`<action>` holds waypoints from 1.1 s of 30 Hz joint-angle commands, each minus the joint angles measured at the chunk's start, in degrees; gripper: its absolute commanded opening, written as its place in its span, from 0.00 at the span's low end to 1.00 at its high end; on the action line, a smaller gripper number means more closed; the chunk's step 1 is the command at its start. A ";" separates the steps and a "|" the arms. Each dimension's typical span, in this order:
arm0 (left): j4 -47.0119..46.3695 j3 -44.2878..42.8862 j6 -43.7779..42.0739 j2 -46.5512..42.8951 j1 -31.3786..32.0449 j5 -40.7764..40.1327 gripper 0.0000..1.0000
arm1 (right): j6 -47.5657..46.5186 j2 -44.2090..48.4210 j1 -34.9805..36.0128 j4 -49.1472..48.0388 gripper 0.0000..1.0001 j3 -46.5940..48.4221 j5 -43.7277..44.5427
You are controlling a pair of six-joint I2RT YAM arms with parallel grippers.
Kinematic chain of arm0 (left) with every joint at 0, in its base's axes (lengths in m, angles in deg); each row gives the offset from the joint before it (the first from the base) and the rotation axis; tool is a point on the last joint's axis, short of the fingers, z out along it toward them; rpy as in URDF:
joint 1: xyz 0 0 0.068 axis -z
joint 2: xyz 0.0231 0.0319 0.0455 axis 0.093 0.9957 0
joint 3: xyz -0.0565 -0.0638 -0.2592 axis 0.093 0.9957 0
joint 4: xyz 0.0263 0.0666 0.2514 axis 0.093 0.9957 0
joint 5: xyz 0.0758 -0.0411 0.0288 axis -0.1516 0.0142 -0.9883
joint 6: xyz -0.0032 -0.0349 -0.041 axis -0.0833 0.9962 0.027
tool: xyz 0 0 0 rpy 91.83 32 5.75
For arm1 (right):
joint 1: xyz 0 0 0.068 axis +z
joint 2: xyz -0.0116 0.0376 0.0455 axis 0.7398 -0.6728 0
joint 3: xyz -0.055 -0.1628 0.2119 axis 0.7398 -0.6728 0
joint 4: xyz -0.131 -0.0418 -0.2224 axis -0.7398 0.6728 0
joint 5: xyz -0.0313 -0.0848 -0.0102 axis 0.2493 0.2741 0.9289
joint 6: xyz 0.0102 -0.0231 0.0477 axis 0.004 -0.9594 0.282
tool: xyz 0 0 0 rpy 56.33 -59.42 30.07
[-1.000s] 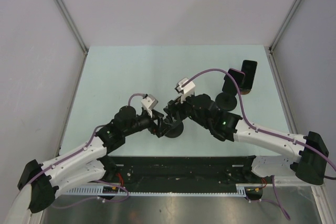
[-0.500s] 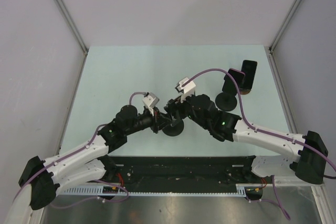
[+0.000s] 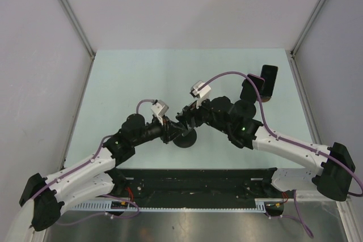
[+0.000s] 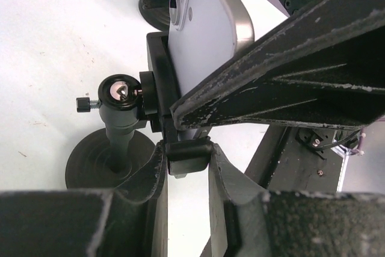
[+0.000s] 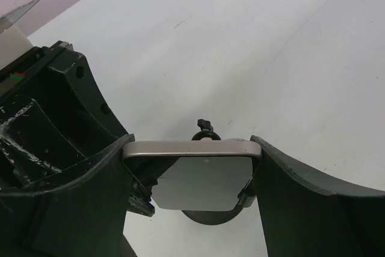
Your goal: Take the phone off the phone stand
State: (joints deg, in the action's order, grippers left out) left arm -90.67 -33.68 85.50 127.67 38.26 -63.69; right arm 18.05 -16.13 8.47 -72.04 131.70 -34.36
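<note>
Phone (image 5: 192, 179) gripped by side edges in right tool (image 5: 191, 148), resting against stand (image 4: 122, 97) cradle. Left tool (image 4: 186, 156) clenched on stand's lower bracket. Base on surface (image 4: 48, 40).

Two phone stands sit on the table (image 3: 130, 77): the middle stand (image 3: 186, 139) and the far-right stand (image 3: 247, 92). Two phones show, a silver phone (image 4: 207, 34) and a dark phone (image 3: 267, 81).

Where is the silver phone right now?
Mid-table in the top view: the phone sits in the stand, squeezed edge to edge by the right gripper, while the left gripper pinches the stand's lower clamp.
</note>
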 commanded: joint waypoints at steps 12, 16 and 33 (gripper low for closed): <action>-0.86 2.29 3.69 -4.45 -7.21 8.01 0.00 | -3.91 3.86 -5.91 -1.12 0.00 -0.34 -9.58; -0.86 2.03 3.78 -3.40 -7.12 8.62 0.00 | -3.56 4.04 -6.09 -1.82 0.00 -0.34 -13.44; 0.46 -0.52 3.34 -6.03 -7.29 8.80 0.86 | -1.01 1.66 -3.01 -7.45 0.00 0.62 -21.36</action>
State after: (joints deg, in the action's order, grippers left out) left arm -90.23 -31.84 88.49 124.50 31.48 -54.23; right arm 16.74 -15.38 4.71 -73.94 130.83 -53.60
